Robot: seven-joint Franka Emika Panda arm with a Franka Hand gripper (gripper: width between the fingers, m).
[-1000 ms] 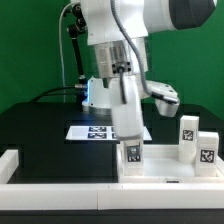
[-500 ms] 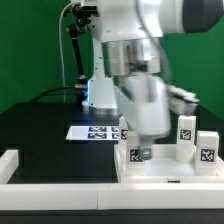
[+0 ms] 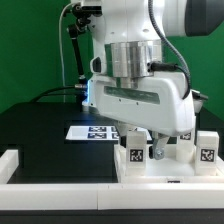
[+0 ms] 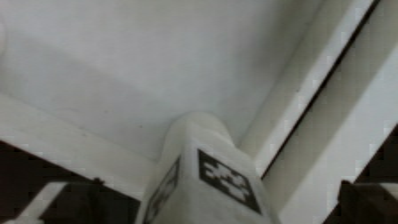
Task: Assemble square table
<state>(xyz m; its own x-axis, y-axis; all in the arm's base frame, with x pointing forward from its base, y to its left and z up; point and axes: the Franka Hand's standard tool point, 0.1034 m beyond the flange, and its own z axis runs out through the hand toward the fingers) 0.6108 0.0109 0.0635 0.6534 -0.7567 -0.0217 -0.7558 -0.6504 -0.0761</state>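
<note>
Gripper (image 3: 141, 146) low over the table top (image 3: 170, 172), jaws apart around an upright leg (image 3: 134, 152).

The top is a white, rimmed square tray at about 4 o'clock in the exterior view, its right edge cut off by the frame. The leg is a short white post with a black-and-white tag on its face, standing in the tray; whether the fingers touch it cannot be told. Two more legs (image 3: 206, 148) stand at 3 o'clock, one partly hidden by the arm. The marker board (image 3: 92, 131) lies at the centre, half covered. In the wrist view the leg (image 4: 210, 170) is blurred, only its tag readable.
</note>
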